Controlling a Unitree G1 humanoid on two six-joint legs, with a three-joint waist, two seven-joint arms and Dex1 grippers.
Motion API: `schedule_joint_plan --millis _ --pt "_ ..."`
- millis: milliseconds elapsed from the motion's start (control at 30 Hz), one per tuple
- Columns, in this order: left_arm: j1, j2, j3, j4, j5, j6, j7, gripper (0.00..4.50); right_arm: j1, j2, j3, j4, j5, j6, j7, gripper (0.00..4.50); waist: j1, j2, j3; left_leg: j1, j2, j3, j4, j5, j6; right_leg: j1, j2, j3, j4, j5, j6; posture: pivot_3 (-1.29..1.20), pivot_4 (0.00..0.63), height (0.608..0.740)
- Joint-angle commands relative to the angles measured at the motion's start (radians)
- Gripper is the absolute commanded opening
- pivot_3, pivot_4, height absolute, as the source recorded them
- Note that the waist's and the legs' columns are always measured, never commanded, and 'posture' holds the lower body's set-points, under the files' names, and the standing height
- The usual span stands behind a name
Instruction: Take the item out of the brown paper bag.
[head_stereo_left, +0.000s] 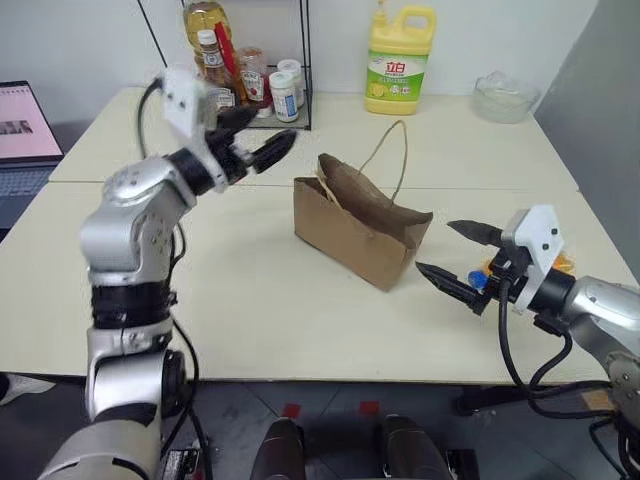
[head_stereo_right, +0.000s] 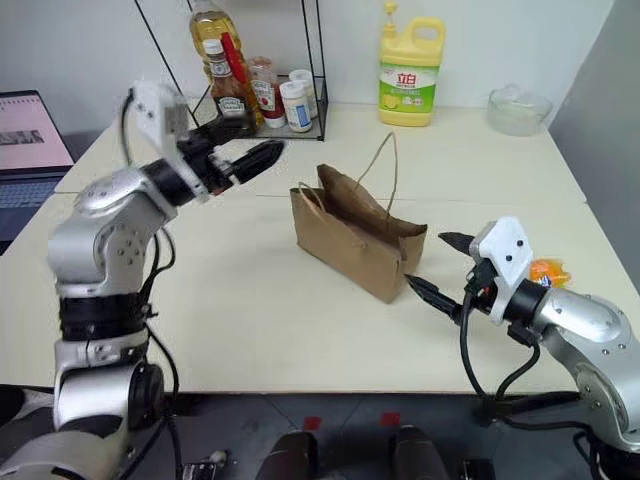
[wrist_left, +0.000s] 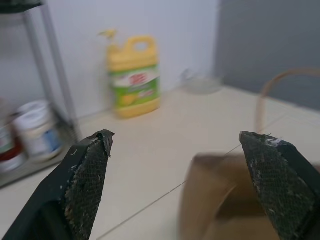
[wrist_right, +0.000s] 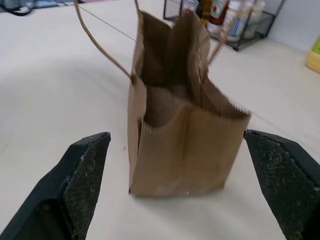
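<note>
Item (head_stereo_right: 549, 272), orange-yellow, lies on the table (head_stereo_left: 250, 300) at three o'clock of the upright brown paper bag (head_stereo_left: 355, 232), apparently already out; both the left gripper (head_stereo_left: 262, 148) and right gripper (head_stereo_left: 458, 256) gape wide, empty.

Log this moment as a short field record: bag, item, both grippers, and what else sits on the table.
bag: brown paper bag upright mid-table, mouth open, one cord handle standing up
item: small orange-yellow thing with a blue part on the table behind the right arm, outside the bag
left gripper: open, empty, raised left of the bag, clear of it
right gripper: open, empty, pointing at the bag's near end, not touching
background: yellow detergent bottle, wire rack with sauce bottles, clear glass bowl, laptop
task status: item already out
</note>
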Motion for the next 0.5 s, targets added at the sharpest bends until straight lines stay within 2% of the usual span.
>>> schedule_joint_plan --millis 33,100,233,367,500 --pt "0.167 0.036 0.036 -0.133 0.067 -0.057 0.053 4.32 0.057 0.039 -0.04 -0.056 -0.019 -0.065 -0.045 4.5 -0.001 0.0 0.0 0.001 0.0 0.0 0.0 0.0 0.0 0.0 0.0 0.001 0.0 0.0 0.0 0.0 0.15 0.74" --pt "0.275 0.036 0.023 -0.166 0.096 -0.076 0.071 4.32 0.082 0.096 -0.031 -0.045 -0.039 -0.097 -0.096 4.5 0.007 -0.003 -0.002 0.001 0.0 0.0 0.0 0.0 0.0 0.001 0.0 0.0 0.001 0.0 0.0 0.0 0.15 0.74" --pt "0.433 -0.018 -0.005 -0.218 0.119 -0.138 0.103 4.32 0.139 0.204 0.065 -0.012 -0.224 -0.285 -0.193 4.5 0.016 -0.005 -0.003 0.008 0.0 0.0 0.001 -0.002 0.003 0.009 0.0 0.0 0.0 0.001 0.0 0.0 0.15 0.74" --pt "0.5 -0.08 -0.043 -0.247 0.125 -0.192 0.128 4.32 0.212 0.277 0.122 0.037 -0.326 -0.432 -0.226 4.5 0.017 -0.007 -0.004 0.012 0.0 0.0 0.0 -0.002 0.003 0.014 0.0 0.0 -0.002 0.001 0.0 0.0 0.15 0.74" --pt "0.492 -0.111 -0.06 -0.241 0.115 -0.242 0.128 4.32 0.231 0.317 0.144 0.058 -0.359 -0.479 -0.246 4.5 0.013 -0.007 -0.005 0.013 0.0 0.0 -0.001 -0.002 0.003 0.014 0.0 0.001 -0.001 0.001 0.0 0.0 0.15 0.74"
